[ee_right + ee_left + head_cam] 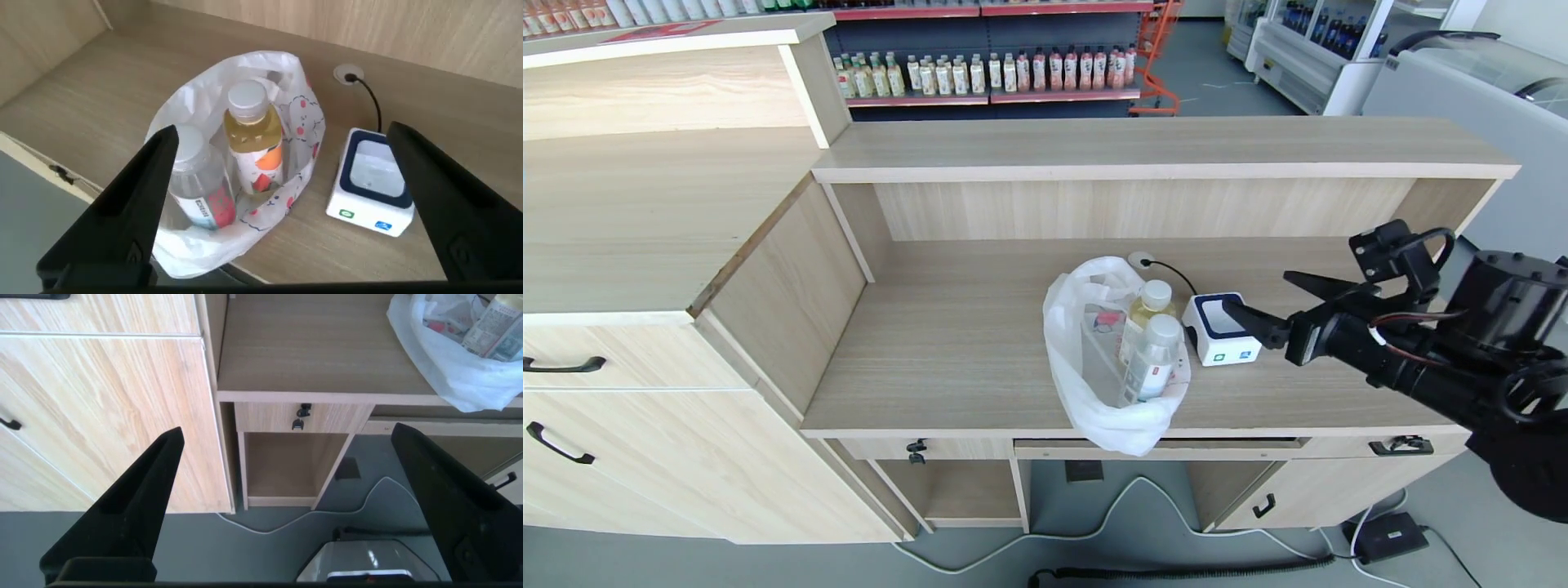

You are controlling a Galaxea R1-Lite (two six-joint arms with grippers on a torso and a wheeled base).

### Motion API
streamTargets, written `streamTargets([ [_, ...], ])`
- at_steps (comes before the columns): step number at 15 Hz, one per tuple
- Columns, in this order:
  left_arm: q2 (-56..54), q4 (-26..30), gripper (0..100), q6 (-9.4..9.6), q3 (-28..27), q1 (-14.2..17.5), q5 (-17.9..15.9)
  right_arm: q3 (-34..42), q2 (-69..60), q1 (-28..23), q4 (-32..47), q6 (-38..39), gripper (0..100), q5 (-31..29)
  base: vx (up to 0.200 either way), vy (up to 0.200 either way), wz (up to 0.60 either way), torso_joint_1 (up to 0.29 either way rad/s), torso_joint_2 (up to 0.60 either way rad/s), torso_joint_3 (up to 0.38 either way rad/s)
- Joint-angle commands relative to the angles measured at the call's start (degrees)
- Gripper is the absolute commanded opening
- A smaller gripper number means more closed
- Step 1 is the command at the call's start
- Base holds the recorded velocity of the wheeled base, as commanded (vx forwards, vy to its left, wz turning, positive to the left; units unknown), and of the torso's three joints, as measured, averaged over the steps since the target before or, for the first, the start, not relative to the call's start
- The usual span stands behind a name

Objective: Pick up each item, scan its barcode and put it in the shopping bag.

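Two bottles, a yellow-drink bottle (1148, 310) and a clear bottle (1156, 359) with a red-and-white label, stand upright side by side inside the shopping bag (1086, 392). The white plastic is gathered loosely around them and their caps rise above its open mouth. A reddish patch (1106, 320) next to them in the bag may be a third item or only print on the plastic; that cannot be told. The bag sits on the counter (947, 343) with its lower fold hanging over the front edge. Just beside the bag, on the robot's right, the scanner (1221, 328) rests with its window facing up, and its cable (1172, 269) runs behind the bag to a grommet (1139, 260) in the counter. Beyond the scanner from the bag, the right gripper (1256, 290) hangs above the counter, pointed toward the bag, its jaws spread wide with nothing between them. The left gripper (288, 431) is well apart from the bag, raised and facing the cabinets, jaws likewise spread and holding nothing. Every item that can be made out lies in the bag and neither gripper carries one, so the picking, scanning and bagging look done or very nearly so. What would remain, if anything, is an item outside what the cameras take in.
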Motion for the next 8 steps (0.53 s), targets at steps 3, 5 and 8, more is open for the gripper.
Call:
streamTargets([
  [3,0.0,0.0,100,-0.02,0.0,0.0,0.0,8.7,-12.6,-10.7,3.2,0.6,100,-1.2,0.000,0.000,0.00,0.000,0.00,0.000],
  [5,0.0,0.0,100,-0.02,0.0,0.0,0.0,11.7,-15.9,-12.5,5.1,0.9,100,-7.0,0.000,0.000,0.00,0.000,0.00,0.000],
  [8,0.0,0.0,100,-0.02,0.0,0.0,0.0,19.8,-24.2,-13.7,6.3,6.4,100,-19.5,0.000,0.000,0.00,0.000,0.00,0.000],
])
